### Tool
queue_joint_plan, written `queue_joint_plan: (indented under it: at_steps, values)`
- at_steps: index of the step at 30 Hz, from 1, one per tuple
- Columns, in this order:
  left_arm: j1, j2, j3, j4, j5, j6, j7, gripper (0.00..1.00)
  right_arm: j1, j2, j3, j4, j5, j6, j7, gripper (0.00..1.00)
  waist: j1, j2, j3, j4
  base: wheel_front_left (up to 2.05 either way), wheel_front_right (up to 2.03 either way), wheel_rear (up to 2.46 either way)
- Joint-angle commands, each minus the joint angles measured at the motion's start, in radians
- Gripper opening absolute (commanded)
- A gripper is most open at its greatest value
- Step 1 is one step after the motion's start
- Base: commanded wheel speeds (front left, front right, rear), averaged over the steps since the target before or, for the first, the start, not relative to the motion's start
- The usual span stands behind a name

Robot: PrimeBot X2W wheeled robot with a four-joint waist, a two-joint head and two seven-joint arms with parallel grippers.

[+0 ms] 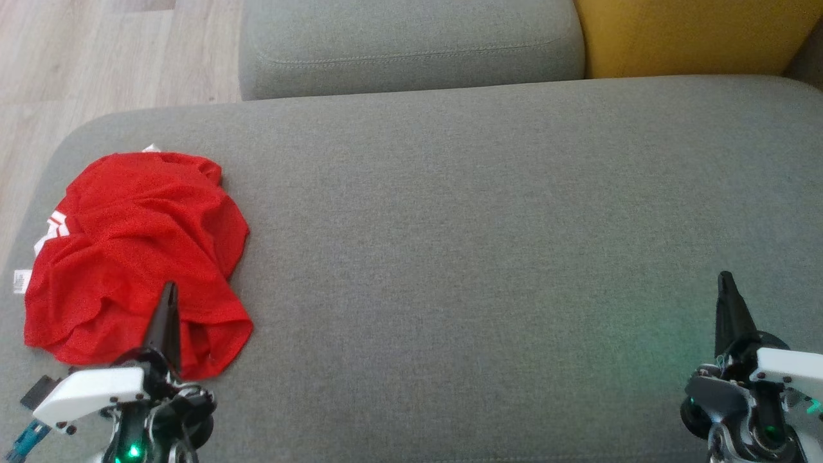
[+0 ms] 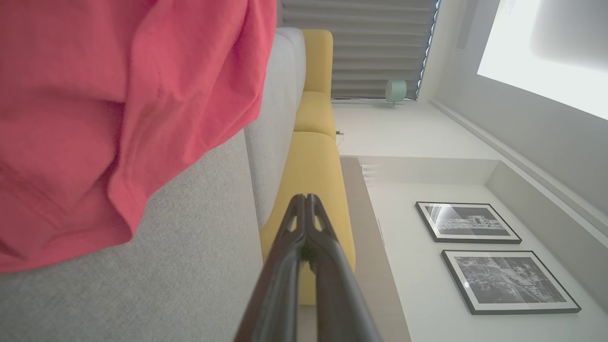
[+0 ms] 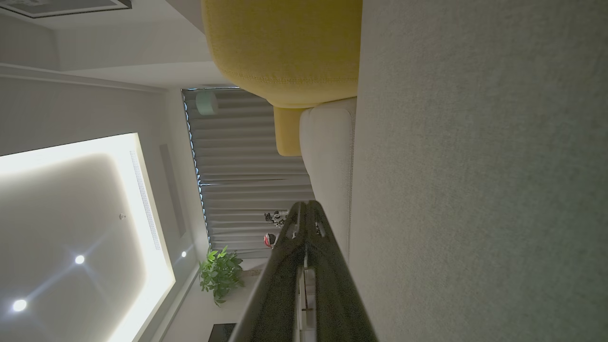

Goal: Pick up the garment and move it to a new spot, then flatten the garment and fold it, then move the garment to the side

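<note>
The red garment (image 1: 135, 257) lies crumpled at the left end of the grey sofa seat (image 1: 482, 257), the left gripper (image 1: 169, 287) clenched empty at its near edge, the right gripper (image 1: 725, 278) clenched empty well apart.

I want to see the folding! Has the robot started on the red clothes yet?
Nothing looks done yet: the red garment lies crumpled at the left end of the grey sofa seat. The left gripper and right gripper are shut and empty. Picking up, flattening, folding and moving aside are all left.
</note>
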Motion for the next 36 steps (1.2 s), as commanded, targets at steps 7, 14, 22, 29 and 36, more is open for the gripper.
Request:
queue_joint_plan:
  at_steps: [7, 14, 22, 29, 36]
  values:
    - [-0.055, 0.009, 0.035, -0.029, 0.011, -0.007, 0.007, 0.00, -0.052, -0.005, 0.021, -0.036, -0.009, 0.002, 0.006, 0.00, 0.0000, 0.0000, 0.000, 0.000, 0.00, 0.00, 0.00]
    - [0.011, -0.003, -0.005, 0.022, 0.000, 0.001, -0.011, 1.00, 0.010, 0.001, 0.008, 0.019, -0.005, 0.000, -0.009, 1.00, 0.0000, 0.0000, -0.001, -0.001, 0.00, 0.00, 0.00]
    - [0.012, -0.002, -0.004, 0.015, 0.012, 0.000, -0.034, 1.00, 0.011, 0.001, 0.017, 0.007, -0.037, 0.000, -0.033, 1.00, 0.0000, 0.0000, -0.003, -0.001, 0.00, 0.00, 0.00]
    - [0.009, -0.001, 0.014, 0.009, 0.040, 0.000, -0.052, 1.00, 0.007, 0.001, 0.014, -0.002, -0.089, 0.000, -0.051, 1.00, 0.0000, 0.0000, -0.004, -0.002, 0.00, 0.00, 0.00]
    - [-0.003, -0.001, 0.037, -0.005, 0.085, -0.001, -0.072, 1.00, -0.009, 0.000, 0.009, -0.024, -0.179, 0.000, -0.071, 1.00, 0.0000, 0.0000, -0.005, -0.004, 0.00, 0.00, 0.00]
